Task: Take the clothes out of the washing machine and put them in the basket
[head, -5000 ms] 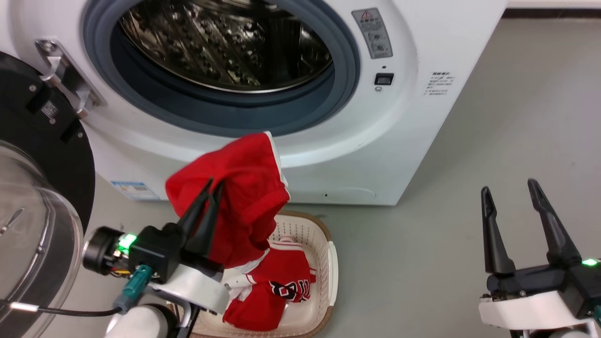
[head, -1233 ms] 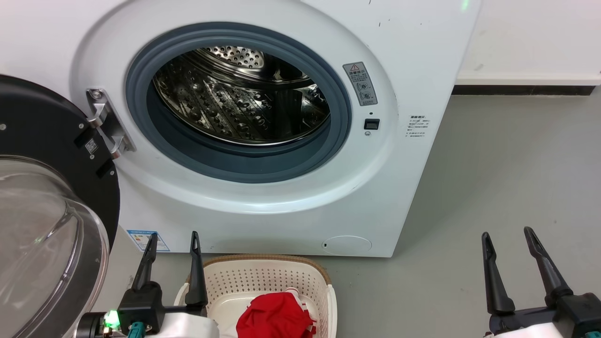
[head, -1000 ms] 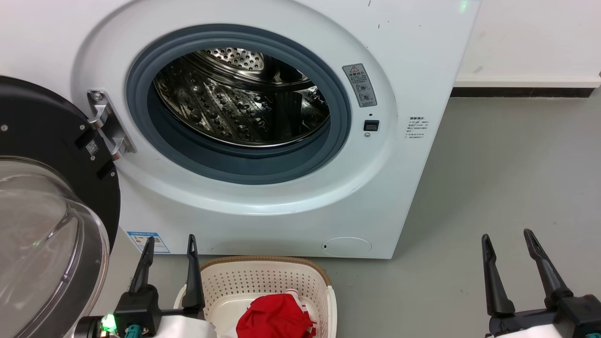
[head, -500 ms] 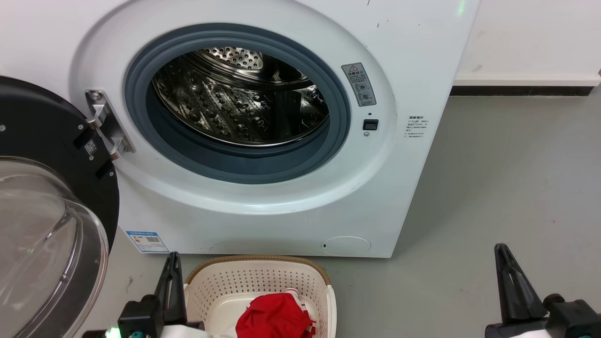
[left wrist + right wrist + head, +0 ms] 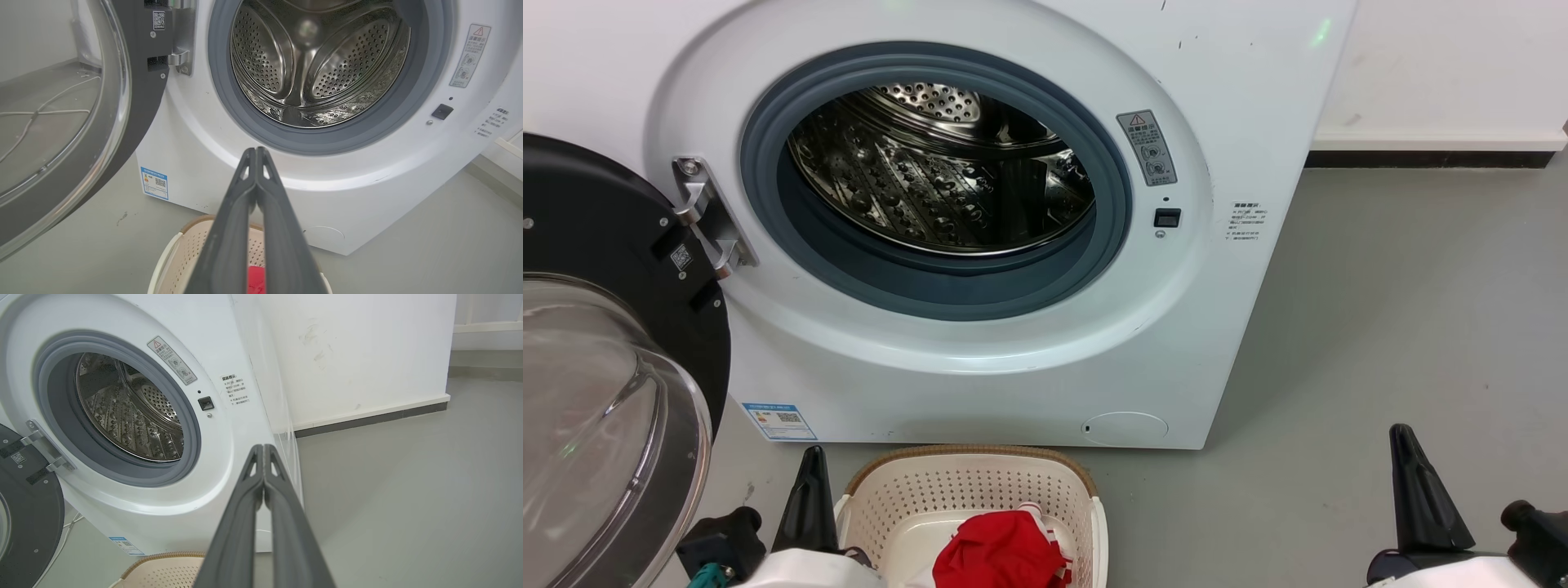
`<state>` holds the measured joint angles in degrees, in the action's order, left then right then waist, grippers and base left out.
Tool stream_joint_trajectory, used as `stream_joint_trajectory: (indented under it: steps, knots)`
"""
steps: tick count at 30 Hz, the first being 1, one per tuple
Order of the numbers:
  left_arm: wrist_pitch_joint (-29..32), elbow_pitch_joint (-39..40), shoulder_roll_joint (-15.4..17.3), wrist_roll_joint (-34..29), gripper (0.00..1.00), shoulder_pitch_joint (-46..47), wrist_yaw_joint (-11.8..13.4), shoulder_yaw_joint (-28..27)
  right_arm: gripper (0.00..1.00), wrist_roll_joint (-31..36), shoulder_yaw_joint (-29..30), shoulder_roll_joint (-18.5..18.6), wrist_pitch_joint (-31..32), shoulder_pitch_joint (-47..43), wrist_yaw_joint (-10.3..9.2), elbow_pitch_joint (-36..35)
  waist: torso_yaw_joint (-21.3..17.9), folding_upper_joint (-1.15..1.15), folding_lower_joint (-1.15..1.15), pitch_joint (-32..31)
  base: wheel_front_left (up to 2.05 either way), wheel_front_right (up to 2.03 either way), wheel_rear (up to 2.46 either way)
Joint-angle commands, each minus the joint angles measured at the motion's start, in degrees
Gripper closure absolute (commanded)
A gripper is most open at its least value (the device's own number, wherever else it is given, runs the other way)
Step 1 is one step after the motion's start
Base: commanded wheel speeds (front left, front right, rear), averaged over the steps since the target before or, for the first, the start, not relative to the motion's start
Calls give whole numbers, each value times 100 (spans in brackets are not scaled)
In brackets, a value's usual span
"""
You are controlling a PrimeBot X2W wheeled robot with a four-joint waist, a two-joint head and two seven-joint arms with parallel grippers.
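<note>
The washing machine (image 5: pixel 980 359) stands with its door (image 5: pixel 605 392) swung open to the left, and its steel drum (image 5: pixel 939 171) shows bare metal. Below it the basket (image 5: pixel 980 482) holds the red clothes (image 5: pixel 1001 551), bunched with white trim showing. My left gripper (image 5: pixel 809 461) is shut and holds nothing, just left of the basket rim. In the left wrist view its joined fingertips (image 5: pixel 255 154) point at the drum (image 5: pixel 318 61), above the basket (image 5: pixel 184 249) and a strip of red cloth (image 5: pixel 255 279). My right gripper (image 5: pixel 1402 441) is shut and empty over the floor, right of the basket.
The open door (image 5: pixel 61 122) reaches far out at the left, close to my left arm. Grey floor (image 5: pixel 1380 327) stretches right of the machine to a white wall with a dark skirting (image 5: pixel 367 418). The right wrist view catches the basket rim (image 5: pixel 163 557) at the bottom.
Five seconds ago my left gripper held a red garment above the basket; it now lies in the basket. Within the last second both grippers went from open to shut and sank lower in view.
</note>
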<state>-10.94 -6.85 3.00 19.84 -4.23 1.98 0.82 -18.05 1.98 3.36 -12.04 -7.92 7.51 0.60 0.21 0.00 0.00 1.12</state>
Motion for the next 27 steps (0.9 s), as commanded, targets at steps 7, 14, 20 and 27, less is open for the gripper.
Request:
stream_joint_trajectory:
  steps: [7,14,20,27]
  knots:
    - [181,-13,27,861,100,242,-122,-96,100,-939,-18,84,150,293,-1,90,-1,0,0,-6,0,0,0]
    - [336,-85,33,1538,100,333,-210,-153,100,-1663,-23,112,286,413,-1,215,-2,0,0,-12,0,0,0]
    - [463,-141,36,2076,100,404,-280,-201,100,-2236,-21,129,396,511,-1,317,-4,0,0,-17,0,0,0]
    - [580,-196,38,2579,100,465,-347,-246,100,-2767,-15,143,505,594,-1,412,-5,0,0,-23,0,0,0]
